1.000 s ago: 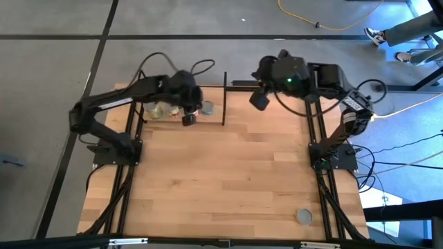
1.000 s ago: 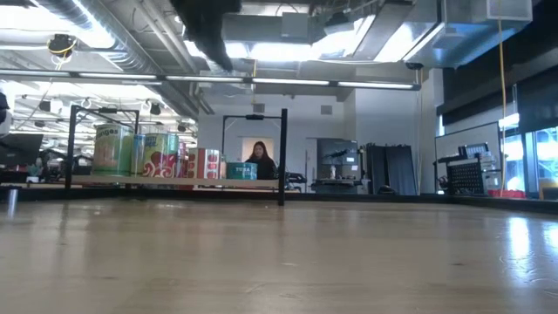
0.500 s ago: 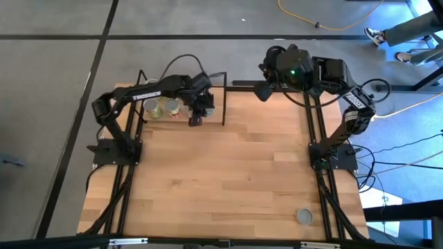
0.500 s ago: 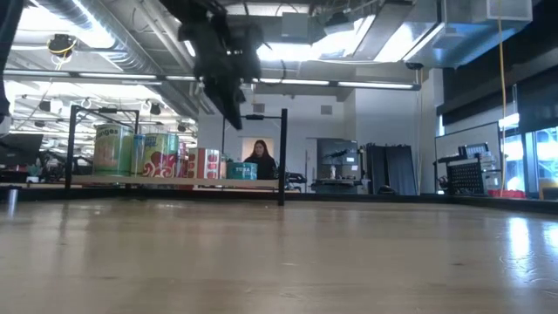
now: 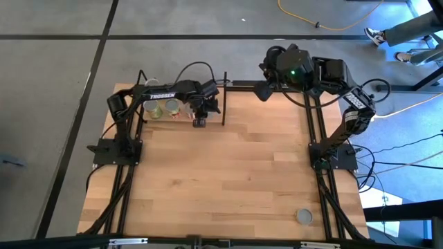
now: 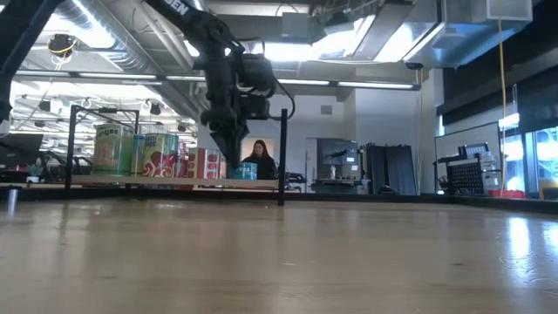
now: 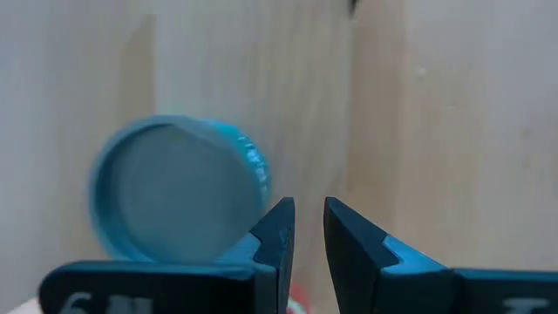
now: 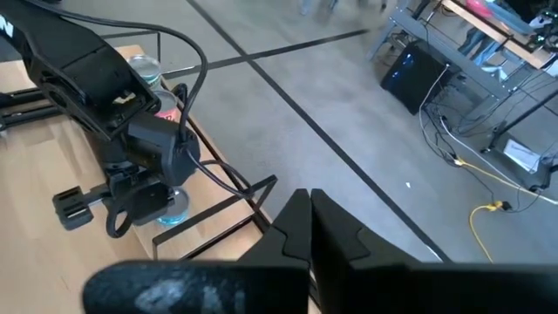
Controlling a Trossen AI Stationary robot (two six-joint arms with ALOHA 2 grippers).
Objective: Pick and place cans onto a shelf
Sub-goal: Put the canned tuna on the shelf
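The shelf (image 6: 174, 181), a narrow plank between black rods, stands at the table's far left edge (image 5: 181, 114). Several cans stand on it in a row: green ones (image 6: 109, 150), a red one (image 6: 207, 163) and a teal one (image 6: 242, 171). My left gripper (image 6: 228, 157) points steeply down just over the teal can (image 7: 174, 187). Its fingers stand a narrow gap apart (image 7: 309, 222) with nothing between them, beside the can's grey top. My right gripper (image 8: 309, 218) is shut and raised high at the far right (image 5: 261, 90).
One more can (image 5: 304, 216) stands alone near the table's front right corner. A tall black rod (image 6: 283, 157) marks the shelf's right end, close to my left gripper. The tabletop (image 5: 228, 173) between shelf and front edge is bare wood. A person (image 6: 260, 161) sits in the room far behind.
My left gripper has come down from high above the shelf to just over the teal can. It also shifted a little toward the table's right edge and tipped to point more steeply down. The cans have not moved.
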